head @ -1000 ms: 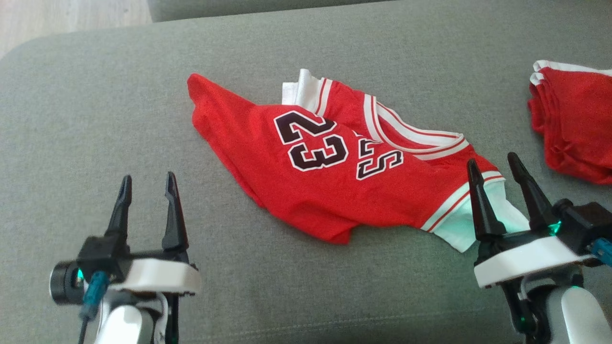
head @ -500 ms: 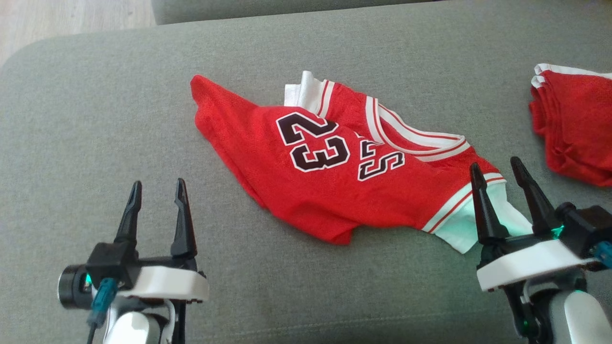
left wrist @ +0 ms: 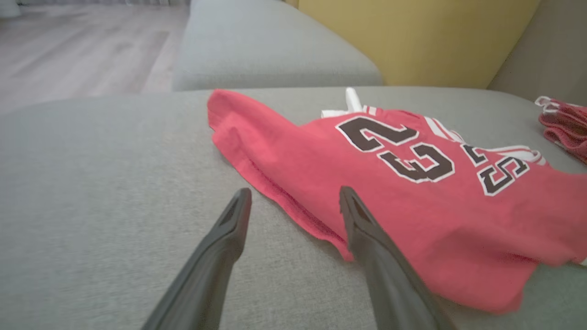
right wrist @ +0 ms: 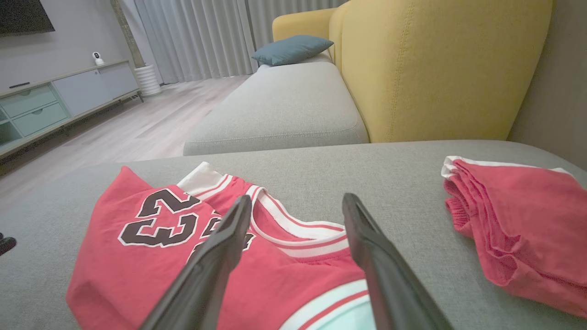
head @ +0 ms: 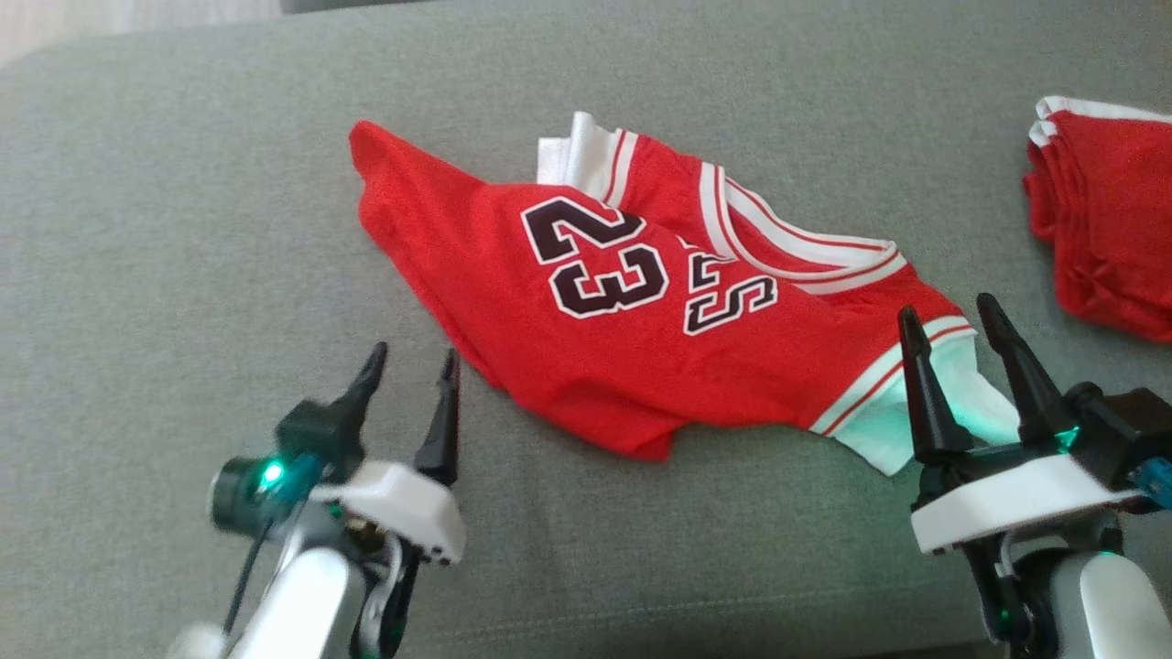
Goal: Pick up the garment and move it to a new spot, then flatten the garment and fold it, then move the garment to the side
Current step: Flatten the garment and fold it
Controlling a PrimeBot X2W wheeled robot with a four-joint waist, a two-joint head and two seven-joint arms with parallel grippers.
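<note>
The garment (head: pixel 595 357) is a red jersey with white trim and the number 23, lying crumpled in the middle of the grey sofa cushion (head: pixel 183 229). Its near left hem shows in the left wrist view, garment (left wrist: pixel 412 201), and its collar in the right wrist view, garment (right wrist: pixel 151 256). My left gripper (head: pixel 412 361) hovers open just left of the hem, nothing between its fingers. My right gripper (head: pixel 948 316) stands open over the white-trimmed sleeve at the garment's right end, holding nothing.
A stack of folded red clothes (head: pixel 1108 229) lies at the cushion's right edge, also as the stack (right wrist: pixel 518 229). Behind are a second grey cushion (right wrist: pixel 275 110), a yellow sofa back (right wrist: pixel 435 68) and wooden floor (left wrist: pixel 69 46). The cushion's left part is bare.
My left gripper has moved right and forward, up to the garment's near left hem. The right gripper has stayed put. The head camera shifted slightly.
</note>
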